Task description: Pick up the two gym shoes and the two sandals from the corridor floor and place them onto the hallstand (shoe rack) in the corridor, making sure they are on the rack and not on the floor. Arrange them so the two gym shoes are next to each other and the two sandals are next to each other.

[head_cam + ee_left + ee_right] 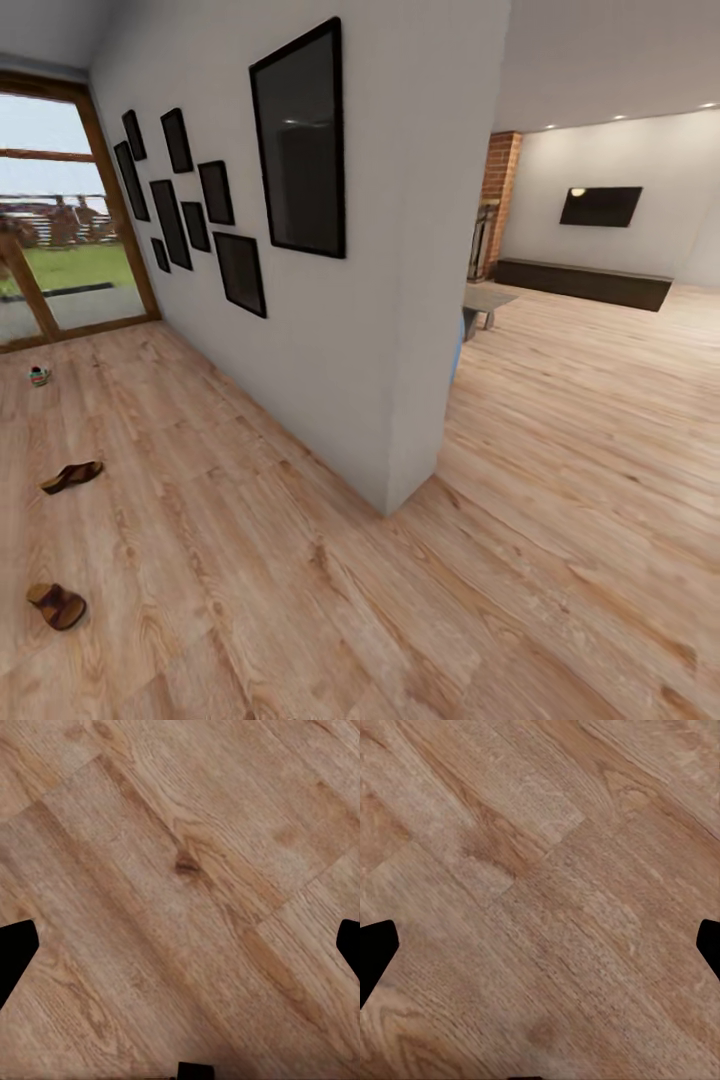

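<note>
We see both grippers' jaws spread wide over the light-brown wood-plank corridor floor [250, 560], holding nothing. Nearest us on that floor: one brown leather slip-on sandal [57, 605]. Farther along it, well apart, the second sandal [71, 476]. Farthest, near the wood-framed glass door [60, 210], a white sneaker [39, 376].

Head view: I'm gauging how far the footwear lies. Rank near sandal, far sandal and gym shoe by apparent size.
1. Near sandal: biggest.
2. Far sandal: second.
3. Gym shoe: smallest, but it lies farthest, so distance shrinks it.
</note>
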{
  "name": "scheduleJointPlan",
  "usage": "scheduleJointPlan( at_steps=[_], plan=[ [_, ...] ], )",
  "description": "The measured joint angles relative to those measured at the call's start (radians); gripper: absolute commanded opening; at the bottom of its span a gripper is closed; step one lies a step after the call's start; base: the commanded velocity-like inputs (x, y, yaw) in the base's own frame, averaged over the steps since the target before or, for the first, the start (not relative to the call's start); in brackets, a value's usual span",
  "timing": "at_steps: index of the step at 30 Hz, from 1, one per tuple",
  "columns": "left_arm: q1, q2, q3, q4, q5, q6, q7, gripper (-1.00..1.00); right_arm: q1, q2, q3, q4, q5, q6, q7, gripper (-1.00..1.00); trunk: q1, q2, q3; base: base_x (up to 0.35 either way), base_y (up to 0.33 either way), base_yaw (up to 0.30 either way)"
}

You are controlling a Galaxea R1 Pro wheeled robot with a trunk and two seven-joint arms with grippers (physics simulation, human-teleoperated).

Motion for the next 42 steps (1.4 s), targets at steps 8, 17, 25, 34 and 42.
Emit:
scheduleJointPlan(
  at_steps=[8,17,25,34,42],
  plan=[
    [0.0,0.001,0.0,0.0,0.0,0.0,0.0,1.0,0.0,0.0,0.0,0.0,0.0,0.0,0.0,1.0,0.0,0.0,-0.007,0.09,0.307,0.237],
    [0.0,0.001,0.0,0.0,0.0,0.0,0.0,1.0,0.0,0.0,0.0,0.0,0.0,0.0,0.0,1.0,0.0,0.0,-0.015,0.147,0.301,0.237],
    [0.0,0.001,0.0,0.0,0.0,0.0,0.0,1.0,0.0,0.0,0.0,0.0,0.0,0.0,0.001,1.0,0.0,0.0,-0.022,0.16,0.296,0.217],
    [0.0,0.001,0.0,0.0,0.0,0.0,-0.001,1.0,0.0,0.0,-0.001,-0.001,0.0,0.0,0.001,1.0,0.0,0.0,-0.025,0.213,0.275,0.053],
    [0.0,0.001,0.0,0.0,0.0,0.0,-0.002,1.0,0.0,0.0,0.0,-0.001,0.0,0.0,0.001,1.0,0.0,0.0,-0.025,0.235,0.252,0.005]
  ],
)
